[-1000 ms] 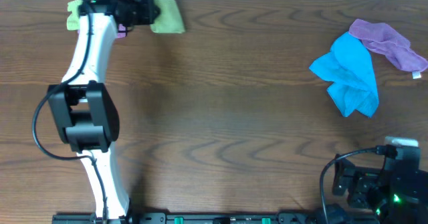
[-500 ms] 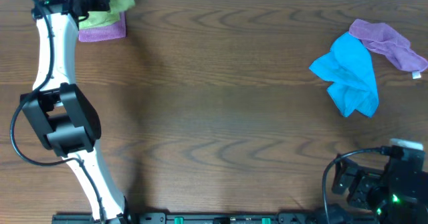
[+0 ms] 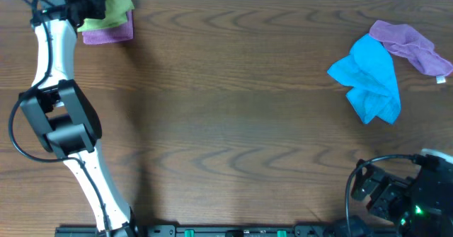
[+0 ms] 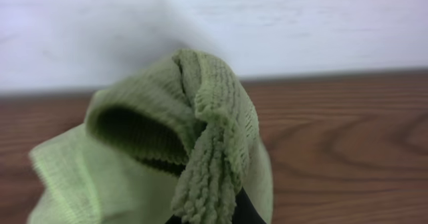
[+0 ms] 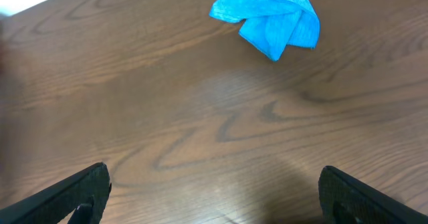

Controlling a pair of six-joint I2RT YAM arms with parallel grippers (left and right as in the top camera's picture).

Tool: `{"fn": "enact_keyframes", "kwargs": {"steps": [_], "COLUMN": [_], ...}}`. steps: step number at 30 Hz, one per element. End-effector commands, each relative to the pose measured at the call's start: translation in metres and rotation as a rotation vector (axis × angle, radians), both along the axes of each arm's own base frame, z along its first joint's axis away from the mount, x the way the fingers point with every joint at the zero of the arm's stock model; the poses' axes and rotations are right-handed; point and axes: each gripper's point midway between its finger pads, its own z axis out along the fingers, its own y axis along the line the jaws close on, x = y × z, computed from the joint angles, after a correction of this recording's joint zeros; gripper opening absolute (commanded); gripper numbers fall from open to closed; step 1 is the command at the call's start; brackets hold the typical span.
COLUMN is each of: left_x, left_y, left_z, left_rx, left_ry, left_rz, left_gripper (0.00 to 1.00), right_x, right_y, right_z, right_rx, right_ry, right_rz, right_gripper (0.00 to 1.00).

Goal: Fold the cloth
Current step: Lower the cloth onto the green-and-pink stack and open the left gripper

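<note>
The left claw (image 3: 83, 2) was clenched on a bunched fold of the lime-green cloth (image 4: 180, 137), at the far left corner of the table (image 3: 233, 124), partly over a folded purple cloth (image 3: 113, 33). The right claw (image 5: 214, 197) hung released, well apart. Let go there as a wad, the cloth could land crumpled on the purple one or slip over the table edge.

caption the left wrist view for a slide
Bunched lime-green cloth pinched in the left fingers, wooden table and pale wall behind.
</note>
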Motion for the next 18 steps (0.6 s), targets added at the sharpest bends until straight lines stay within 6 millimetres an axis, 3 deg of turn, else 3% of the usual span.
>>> {"fn": "enact_keyframes", "kwargs": {"steps": [1, 7, 13, 18], "left_x": [0.003, 0.003, 0.006, 0.008], "left_y": [0.018, 0.032, 0.031, 0.033], "left_z": [0.013, -0.006, -0.04, -0.055], "left_rx": [0.029, 0.009, -0.024, -0.034], "left_ry": [-0.041, -0.027, 0.009, 0.024], "left_rz": [0.015, 0.024, 0.018, 0.024], "left_gripper": [0.06, 0.06, 0.06, 0.06], "right_x": [0.0, 0.002, 0.006, 0.009], "right_y": [-0.003, -0.003, 0.001, 0.004], "right_z": [0.004, 0.005, 0.01, 0.013], "right_rx": [0.036, 0.065, 0.102, 0.124], "right_ry": [-0.014, -0.024, -0.048, -0.065], "right_rz": [-0.056, -0.081, -0.089, -0.085], "right_gripper": [0.99, 0.99, 0.98, 0.98]}}
